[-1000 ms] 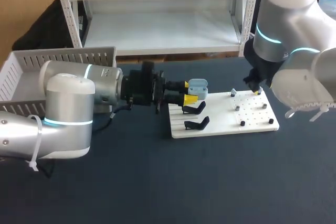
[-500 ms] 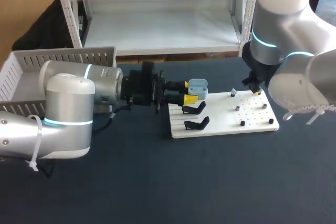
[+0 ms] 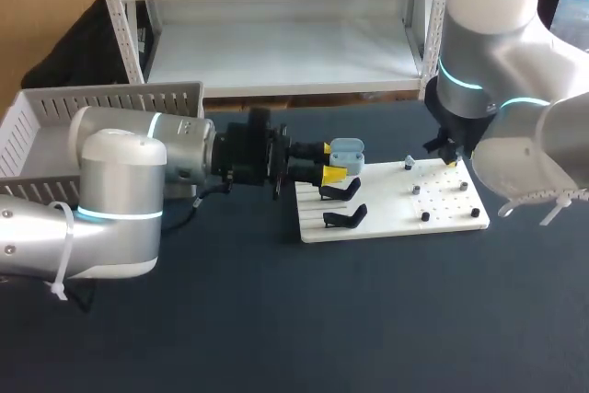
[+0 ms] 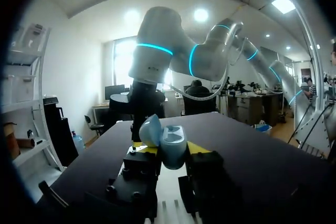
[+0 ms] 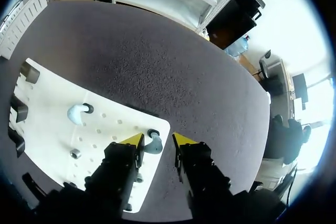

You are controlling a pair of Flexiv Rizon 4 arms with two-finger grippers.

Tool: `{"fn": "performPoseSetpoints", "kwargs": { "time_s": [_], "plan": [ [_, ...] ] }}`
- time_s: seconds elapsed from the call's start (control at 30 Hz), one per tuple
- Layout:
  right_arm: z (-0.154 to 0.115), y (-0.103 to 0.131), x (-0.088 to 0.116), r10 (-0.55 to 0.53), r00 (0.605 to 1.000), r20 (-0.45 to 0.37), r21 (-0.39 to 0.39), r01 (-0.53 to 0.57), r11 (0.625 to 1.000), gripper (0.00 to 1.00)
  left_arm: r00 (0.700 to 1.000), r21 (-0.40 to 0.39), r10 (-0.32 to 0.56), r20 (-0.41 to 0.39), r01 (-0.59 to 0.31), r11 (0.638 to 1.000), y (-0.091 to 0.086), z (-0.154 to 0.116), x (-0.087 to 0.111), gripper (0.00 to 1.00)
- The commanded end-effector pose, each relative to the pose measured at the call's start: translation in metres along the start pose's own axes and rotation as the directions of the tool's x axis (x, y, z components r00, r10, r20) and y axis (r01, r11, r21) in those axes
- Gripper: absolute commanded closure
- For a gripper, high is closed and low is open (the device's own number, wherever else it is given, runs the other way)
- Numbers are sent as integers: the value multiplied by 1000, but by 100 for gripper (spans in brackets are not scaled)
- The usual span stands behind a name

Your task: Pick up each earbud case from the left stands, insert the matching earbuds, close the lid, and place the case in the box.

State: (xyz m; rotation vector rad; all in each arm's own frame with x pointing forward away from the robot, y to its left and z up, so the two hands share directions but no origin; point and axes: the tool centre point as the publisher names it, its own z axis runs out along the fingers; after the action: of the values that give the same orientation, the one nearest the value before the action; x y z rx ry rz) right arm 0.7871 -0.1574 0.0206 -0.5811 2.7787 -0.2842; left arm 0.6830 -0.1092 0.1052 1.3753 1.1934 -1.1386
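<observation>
Dark table carries a white slatted box at its left end. Beside the box the left gripper lies level, its yellow tips clamped on both sides of the pale blue earbud case. The case's lid stands open, and it is held just above the black stands at the near end of the white board. Further right, the right gripper hangs over the board's far corner with its fingers apart, one blue earbud on its peg in the gap between them and a second earbud well off to one side.
</observation>
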Motion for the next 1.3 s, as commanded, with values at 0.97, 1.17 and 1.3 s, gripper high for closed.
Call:
{"fn": "performPoseSetpoints", "kwargs": {
  "time_s": [0.97,1.17,1.3],
  "plan": [
    [-73,7,25,15,1000,-17,77,-14,997,100,1000,0,1,3,-1,1000,0,0,1,100],
    [-132,28,39,61,997,-53,57,-57,997,100,1000,0,1,3,-1,1000,0,0,1,100],
    [-167,50,48,75,996,-57,35,-73,997,100,1000,0,1,3,-1,1000,0,0,1,100]
  ]
}}
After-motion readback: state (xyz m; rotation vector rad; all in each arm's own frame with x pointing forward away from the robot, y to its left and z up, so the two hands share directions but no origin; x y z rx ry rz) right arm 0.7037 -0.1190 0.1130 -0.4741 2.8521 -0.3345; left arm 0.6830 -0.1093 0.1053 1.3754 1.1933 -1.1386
